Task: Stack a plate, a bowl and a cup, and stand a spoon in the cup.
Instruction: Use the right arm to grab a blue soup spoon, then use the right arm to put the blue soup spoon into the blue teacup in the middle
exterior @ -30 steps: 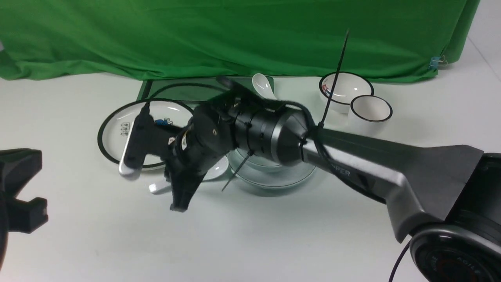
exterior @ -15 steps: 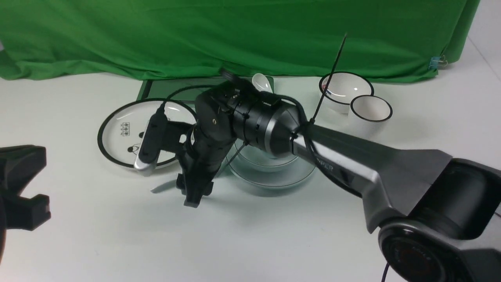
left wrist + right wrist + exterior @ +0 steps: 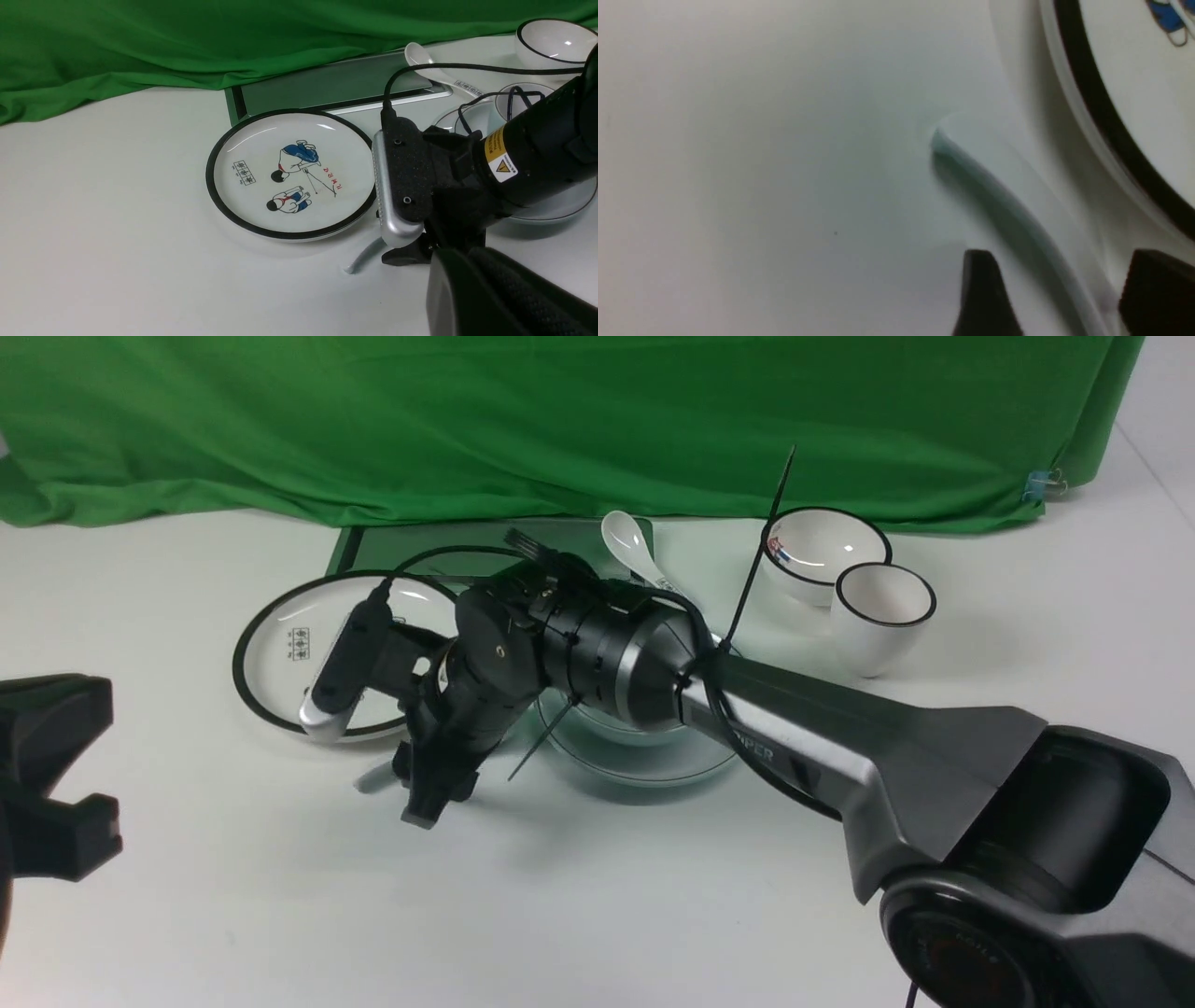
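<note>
The right claw is apart, its 2 fingertips flanking the handle of the plain pale blue-white ceramic spoon. We see it lower over the spoon than 1 second ago; the spoon's bowl, visible earlier in the front view, is now hidden behind the arm. The spoon lies on the white desk, just beside the white round black-rimmed cartoon plate.

Further out, the plain pale blue-grey bowl sits in the matching round plate, and the small pale blue handleless cup appears to stand in that bowl. The left claw is together, holding nothing.

For us, this shift means the stack looks built and only the spoon remains: we judge a grip is next, then a lift and an upright turn. The neighbouring cartoon plate's rim could obstruct 1 fingertip.
</note>
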Tool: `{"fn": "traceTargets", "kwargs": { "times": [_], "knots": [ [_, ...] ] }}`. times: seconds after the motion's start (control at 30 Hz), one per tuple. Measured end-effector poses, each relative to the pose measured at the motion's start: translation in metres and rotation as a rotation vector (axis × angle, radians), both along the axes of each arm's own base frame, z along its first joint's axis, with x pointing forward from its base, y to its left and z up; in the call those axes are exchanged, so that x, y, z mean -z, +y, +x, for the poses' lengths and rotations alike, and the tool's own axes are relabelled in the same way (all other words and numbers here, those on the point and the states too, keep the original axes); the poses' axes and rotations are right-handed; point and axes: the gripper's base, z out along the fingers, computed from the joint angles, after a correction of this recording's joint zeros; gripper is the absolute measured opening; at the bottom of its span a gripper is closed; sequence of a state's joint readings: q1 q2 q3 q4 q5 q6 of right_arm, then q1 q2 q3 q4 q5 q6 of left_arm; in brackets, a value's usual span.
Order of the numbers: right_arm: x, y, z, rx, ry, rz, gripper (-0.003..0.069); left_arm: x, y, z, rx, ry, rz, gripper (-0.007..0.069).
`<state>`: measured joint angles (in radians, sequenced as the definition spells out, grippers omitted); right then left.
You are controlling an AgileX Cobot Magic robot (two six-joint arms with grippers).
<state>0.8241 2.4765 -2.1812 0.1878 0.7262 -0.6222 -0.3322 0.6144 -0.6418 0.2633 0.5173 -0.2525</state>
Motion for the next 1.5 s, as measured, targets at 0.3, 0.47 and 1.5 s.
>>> {"fn": "traceTargets", "kwargs": {
  "times": [0.3,0.47,1.5],
  "knots": [
    [0.001,0.003,-0.004,0.083,0.096,0.057,0.0102,0.0,0.0,0.0,0.0,0.0,0.001,-0.0029],
    [-0.001,0.006,-0.011,0.102,0.202,0.101,0.0102,0.0,0.0,0.0,0.0,-0.001,0.002,-0.0029],
    [-0.075,-0.141,0.04,0.565,-0.013,0.663,0.0101,0.0,0.0,0.0,0.007,-0.008,0.014,-0.0029]
  ]
}}
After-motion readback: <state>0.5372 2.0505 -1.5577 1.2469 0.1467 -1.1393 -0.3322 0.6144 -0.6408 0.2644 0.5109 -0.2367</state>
